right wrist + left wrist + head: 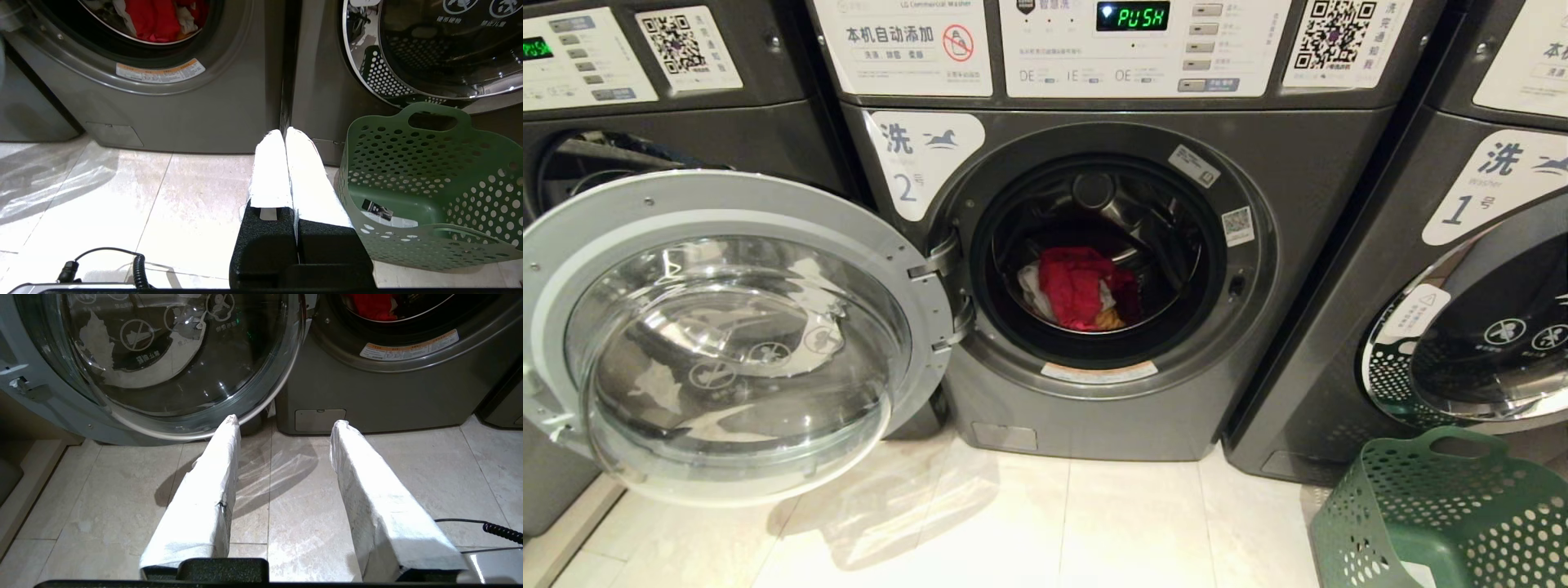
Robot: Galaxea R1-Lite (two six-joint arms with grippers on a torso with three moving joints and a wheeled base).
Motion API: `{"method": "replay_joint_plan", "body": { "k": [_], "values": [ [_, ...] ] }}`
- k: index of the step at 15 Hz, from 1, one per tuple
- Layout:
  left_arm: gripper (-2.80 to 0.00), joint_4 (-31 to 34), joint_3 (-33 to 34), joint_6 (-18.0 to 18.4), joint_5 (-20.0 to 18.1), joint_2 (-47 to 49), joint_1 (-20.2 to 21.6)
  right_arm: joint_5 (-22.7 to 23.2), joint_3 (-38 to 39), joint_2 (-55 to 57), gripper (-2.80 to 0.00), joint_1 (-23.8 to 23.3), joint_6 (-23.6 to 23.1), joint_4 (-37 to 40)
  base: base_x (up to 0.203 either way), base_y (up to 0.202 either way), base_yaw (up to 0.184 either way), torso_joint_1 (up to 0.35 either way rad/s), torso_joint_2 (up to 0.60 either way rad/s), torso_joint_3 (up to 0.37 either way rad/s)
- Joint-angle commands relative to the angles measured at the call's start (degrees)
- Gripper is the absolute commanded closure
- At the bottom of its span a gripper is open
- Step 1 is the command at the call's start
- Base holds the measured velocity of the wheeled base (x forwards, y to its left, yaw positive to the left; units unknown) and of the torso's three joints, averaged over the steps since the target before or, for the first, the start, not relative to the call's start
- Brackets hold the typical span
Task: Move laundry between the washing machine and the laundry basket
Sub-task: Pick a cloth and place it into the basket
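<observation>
The washing machine (1307,204) marked 2 stands straight ahead, its round glass door (735,343) swung wide to the left. In its drum lies the laundry (1078,286): a bright red garment with white cloth beside it and a bit of yellow-orange below. The green laundry basket (1445,514) sits on the floor at the lower right and holds no clothes. Neither arm shows in the head view. My left gripper (286,420) hangs low over the tiles before the door, open and empty. My right gripper (284,132) is shut on nothing, just left of the basket (425,179).
A like machine marked 1 (1486,188) stands on the right behind the basket, door closed. Another machine (621,82) is at the left, partly behind the open door. The floor is pale tile (1013,531). A low step (24,498) runs along the left.
</observation>
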Motion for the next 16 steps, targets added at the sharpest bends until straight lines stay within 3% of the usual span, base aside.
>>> {"method": "replay_joint_plan", "body": {
  "k": [1, 16],
  "values": [
    [0.00, 0.0, 0.0, 0.0, 0.0, 0.0, 0.0, 0.0, 0.0, 0.1, 0.00, 0.0, 0.1, 0.0, 0.000, 0.000, 0.000, 0.002, 0.00, -0.207],
    [0.00, -0.2, 0.0, 0.0, 0.0, 0.0, 0.0, 0.0, 0.0, 0.1, 0.00, 0.0, 0.1, 0.0, 0.000, 0.000, 0.000, 0.004, 0.00, -0.199]
  ]
}}
